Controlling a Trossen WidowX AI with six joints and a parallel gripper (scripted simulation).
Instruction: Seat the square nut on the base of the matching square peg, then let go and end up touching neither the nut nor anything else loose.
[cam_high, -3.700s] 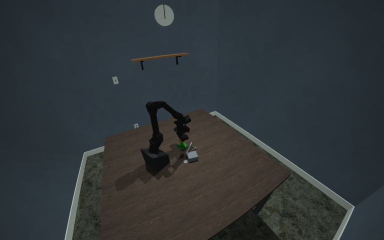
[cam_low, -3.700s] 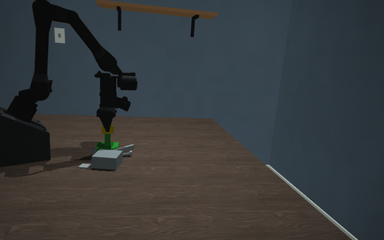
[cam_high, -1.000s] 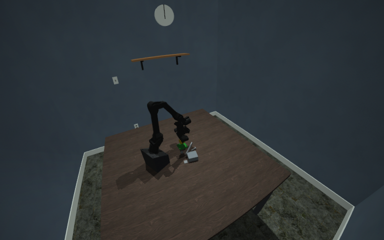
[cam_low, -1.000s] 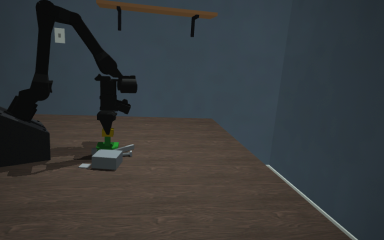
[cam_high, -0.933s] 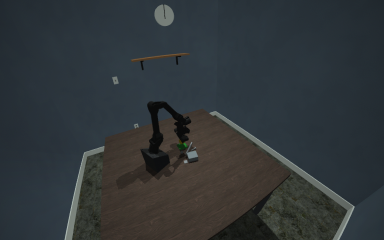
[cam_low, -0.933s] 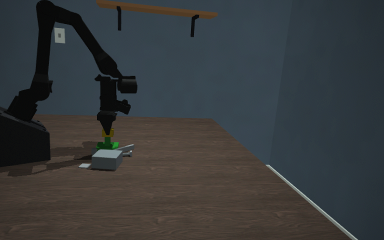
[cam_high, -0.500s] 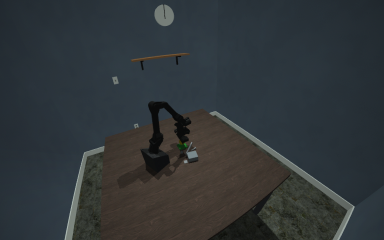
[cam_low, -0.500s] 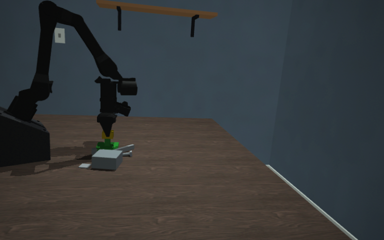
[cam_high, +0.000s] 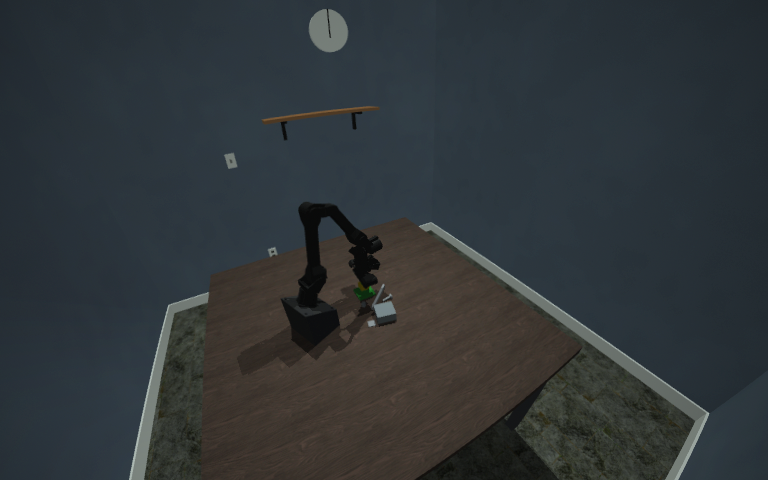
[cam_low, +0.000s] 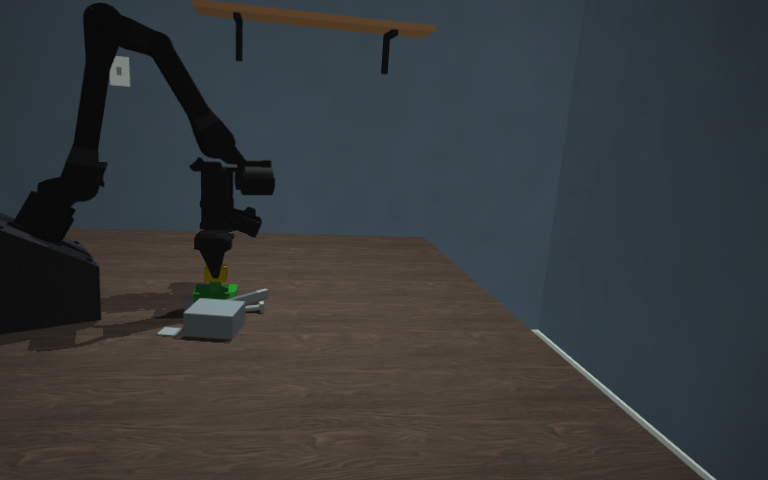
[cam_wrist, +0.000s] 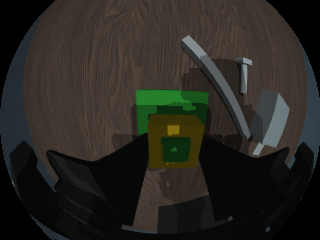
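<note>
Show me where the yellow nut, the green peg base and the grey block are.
yellow nut (cam_wrist: 175, 142), wrist view, its top face
green peg base (cam_low: 214, 291), exterior view, its front edge
grey block (cam_low: 212, 319), exterior view, its front side
</note>
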